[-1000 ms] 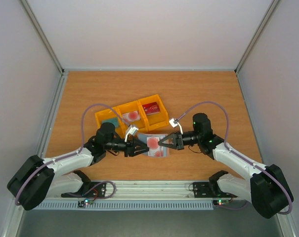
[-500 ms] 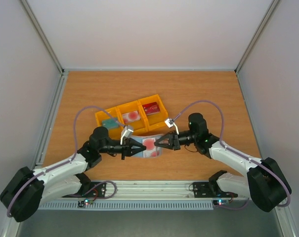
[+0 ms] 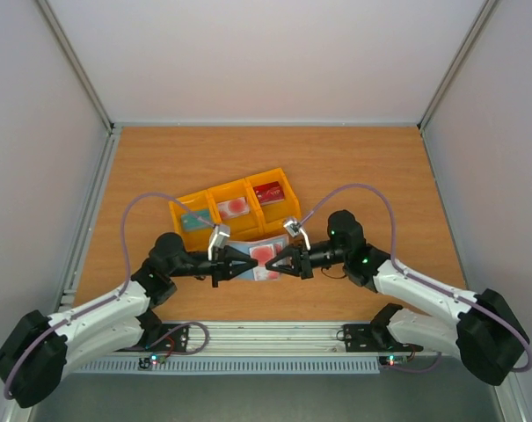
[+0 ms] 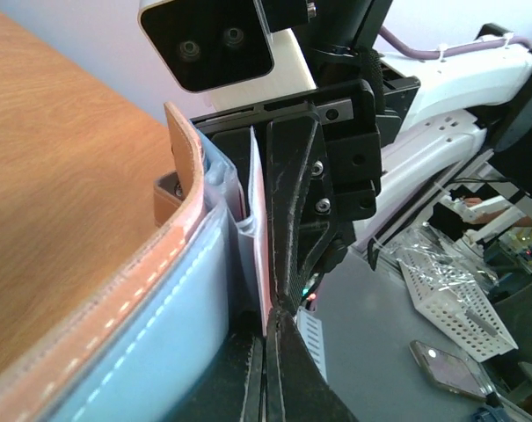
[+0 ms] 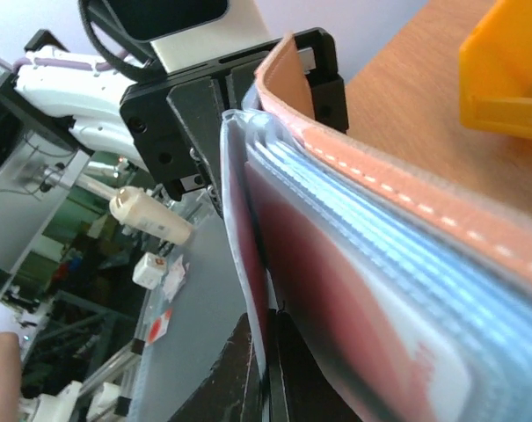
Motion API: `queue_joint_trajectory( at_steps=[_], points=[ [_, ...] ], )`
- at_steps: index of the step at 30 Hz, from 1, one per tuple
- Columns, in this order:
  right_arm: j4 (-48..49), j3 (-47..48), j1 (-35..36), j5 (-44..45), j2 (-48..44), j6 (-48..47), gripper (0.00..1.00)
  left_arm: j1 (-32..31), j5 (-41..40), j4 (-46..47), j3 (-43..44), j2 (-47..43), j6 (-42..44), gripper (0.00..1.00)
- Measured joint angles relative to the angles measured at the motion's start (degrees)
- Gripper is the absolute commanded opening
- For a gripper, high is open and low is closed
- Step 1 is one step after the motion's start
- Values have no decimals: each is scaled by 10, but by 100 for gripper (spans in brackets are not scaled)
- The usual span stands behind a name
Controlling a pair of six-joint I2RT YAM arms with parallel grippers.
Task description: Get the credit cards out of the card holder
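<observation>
The card holder (image 3: 252, 247) hangs opened well above the table, stretched between my two grippers. Whitish-pink credit cards with red blotches (image 3: 266, 253) show in its pale blue panels. My left gripper (image 3: 246, 263) is shut at the holder's left end. In the left wrist view its jaws (image 4: 267, 338) pinch the thin edge of a whitish-pink card (image 4: 258, 237), beside the blue lining (image 4: 160, 352) and brown stitched rim (image 4: 116, 290). My right gripper (image 3: 276, 261) is shut on the holder's right end. There its jaws (image 5: 267, 352) clamp a clear pocket layer over a red-blotched card (image 5: 336, 290).
A yellow three-compartment tray (image 3: 214, 192) stands just behind the holder, with a teal card (image 3: 195, 220), a whitish-pink one (image 3: 233, 207) and a dark red one (image 3: 267, 192) in it. Its corner (image 5: 503, 70) shows in the right wrist view. Grey walls enclose the wooden table (image 3: 353, 167).
The left gripper has closed at the holder's left end. Both grippers have drawn closer together, and the right one has moved a little to the left and nearer.
</observation>
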Motion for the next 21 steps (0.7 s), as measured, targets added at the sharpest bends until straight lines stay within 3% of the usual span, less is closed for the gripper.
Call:
queue_joint_trajectory(
  at_steps=[4, 9, 12, 21],
  points=[
    [-61, 13, 10, 17, -38, -30, 1, -9, 2, 4, 0, -18, 6, 18],
    [-123, 36, 0, 26, -54, -64, 1, -3, 12, 9, -7, -47, 25, 15],
    [-151, 47, -1, 28, -48, -79, 1, -3, 15, 13, -7, -50, 30, 26],
    [-161, 59, -3, 11, -43, -93, 1, -4, -3, 9, -7, -34, 20, 31]
  ],
)
